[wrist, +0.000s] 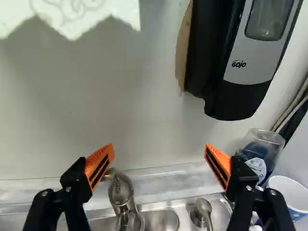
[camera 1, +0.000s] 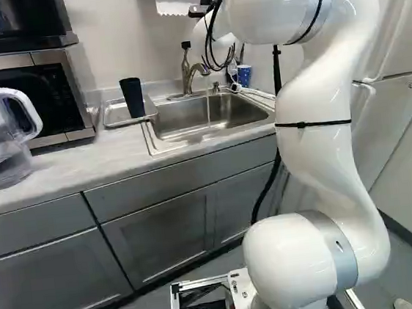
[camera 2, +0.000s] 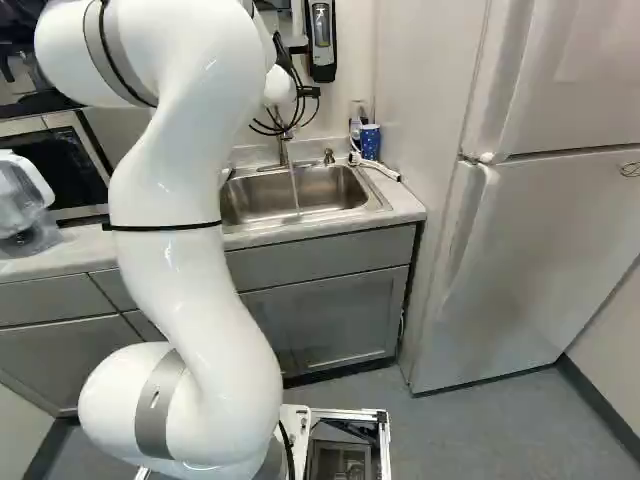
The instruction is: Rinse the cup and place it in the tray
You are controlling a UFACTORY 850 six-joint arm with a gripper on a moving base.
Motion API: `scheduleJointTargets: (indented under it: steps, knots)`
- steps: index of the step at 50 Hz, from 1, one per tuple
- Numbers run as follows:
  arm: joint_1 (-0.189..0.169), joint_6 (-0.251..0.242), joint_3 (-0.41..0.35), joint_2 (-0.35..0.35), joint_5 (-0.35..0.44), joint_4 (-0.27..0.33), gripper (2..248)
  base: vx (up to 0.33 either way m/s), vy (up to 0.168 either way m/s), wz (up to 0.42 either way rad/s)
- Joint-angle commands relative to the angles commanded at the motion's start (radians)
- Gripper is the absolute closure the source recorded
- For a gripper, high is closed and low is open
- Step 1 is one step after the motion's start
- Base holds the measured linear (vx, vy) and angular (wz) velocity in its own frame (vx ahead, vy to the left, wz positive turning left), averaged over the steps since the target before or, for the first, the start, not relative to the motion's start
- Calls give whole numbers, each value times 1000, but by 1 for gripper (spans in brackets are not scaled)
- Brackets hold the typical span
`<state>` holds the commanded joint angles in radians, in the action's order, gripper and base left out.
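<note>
Sink station, water on. Dark cup (camera 1: 132,97) stands on the metal tray (camera 1: 115,114), toward the end beside the sink (camera 1: 230,107); which way up, and whether it is wet, I cannot tell

Jaws (wrist: 159,147) spread wide, nothing between the orange pads (wrist: 99,166); they face the wall above the back of the sink, the faucet (wrist: 123,199) just below and nearer one finger. A thin stream (camera 1: 208,110) falls from the spout into the basin

Step in hand, my reading: the tap, not the cup. With the cup on the tray and the water running, rinsing and placing may both be done, leaving the tap to shut. Other reading: water set going first, cup yet to be fetched. These views do not settle it

Next move, if the first holds: lower toward the faucet's lever and nudge it closed, keeping the fingers off the soap pump (wrist: 203,207) close by. If the second: swing across to the tray and straddle the cup squarely; tall and narrow, it could tip at a sideways knock
</note>
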<state>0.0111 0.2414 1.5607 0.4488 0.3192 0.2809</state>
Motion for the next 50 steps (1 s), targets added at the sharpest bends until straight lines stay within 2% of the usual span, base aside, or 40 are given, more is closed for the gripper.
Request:
scheduleJointTargets:
  steps: [50]
  knots:
    - [7,0,-107,-89,-75,0,3,0,0,0]
